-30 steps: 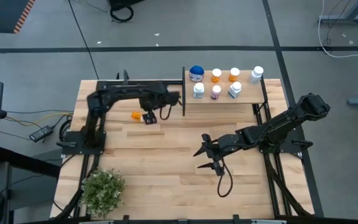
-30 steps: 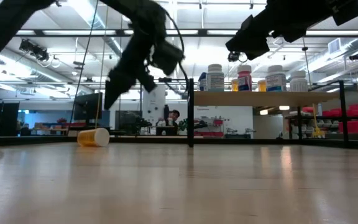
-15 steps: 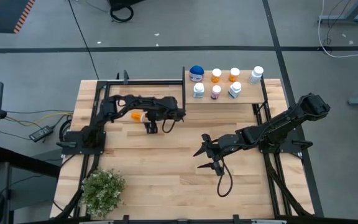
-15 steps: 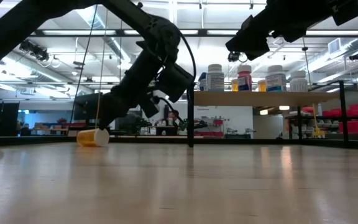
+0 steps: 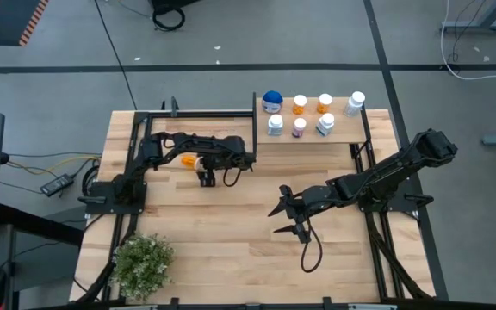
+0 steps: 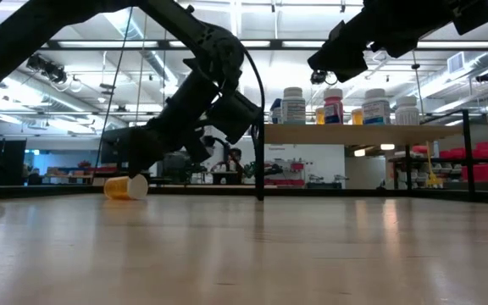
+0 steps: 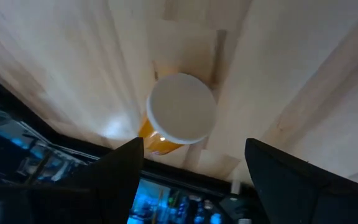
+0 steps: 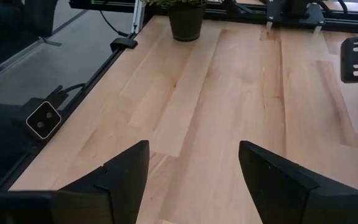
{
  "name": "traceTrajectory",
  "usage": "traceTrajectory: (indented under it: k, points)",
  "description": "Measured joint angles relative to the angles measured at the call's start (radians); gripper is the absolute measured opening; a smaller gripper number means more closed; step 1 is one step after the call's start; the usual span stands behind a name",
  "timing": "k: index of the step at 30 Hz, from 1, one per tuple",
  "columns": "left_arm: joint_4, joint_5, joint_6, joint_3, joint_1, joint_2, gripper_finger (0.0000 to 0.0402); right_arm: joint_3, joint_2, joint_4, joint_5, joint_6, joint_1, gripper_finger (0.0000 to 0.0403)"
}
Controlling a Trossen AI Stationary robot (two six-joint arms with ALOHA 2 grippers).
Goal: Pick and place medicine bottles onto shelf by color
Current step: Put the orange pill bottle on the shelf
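Note:
One orange medicine bottle (image 5: 193, 160) with a white cap (image 7: 181, 107) lies on its side on the table at the far left, also in the low view (image 6: 127, 186). My left gripper (image 5: 202, 170) hangs just over it, open, slanting down toward its cap end; its fingers (image 7: 124, 167) stand on either side of the cap, apart from it. Several other bottles stand upright on the shelf (image 5: 344, 134) at the far right, among them a blue one (image 5: 272, 102). My right gripper (image 5: 275, 222) waits open over the table's middle.
A green potted plant (image 5: 142, 263) stands at the near left corner. The shelf's black upright edge (image 5: 255, 125) rises between the lying bottle and the shelf. Bare plank tabletop (image 8: 229, 93) stretches between the two grippers.
My left gripper has come down toward the lying orange bottle and tipped so that it slants toward the table's left; its jaws stay as wide as before. The bottle has not moved.

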Motion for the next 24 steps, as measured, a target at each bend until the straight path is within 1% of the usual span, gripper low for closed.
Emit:
traceTrajectory:
  k: [4,6,12,24]
  points:
    - [0.001,-0.072,0.024,-0.021,-0.007,0.000,0.0286,0.000,0.000,0.000,0.000,0.001,0.000,0.0257]
    - [0.000,-0.087,0.020,-0.030,-0.007,0.000,0.0286,0.000,0.000,0.000,0.000,0.001,0.000,0.0257]
    - [0.042,-0.074,0.019,-0.067,-0.007,0.000,0.0286,0.000,0.000,0.000,0.000,0.001,0.000,0.0257]
    - [0.112,-0.073,0.077,-0.075,0.002,0.000,0.0286,0.000,0.000,0.000,0.000,0.000,0.000,0.0257]
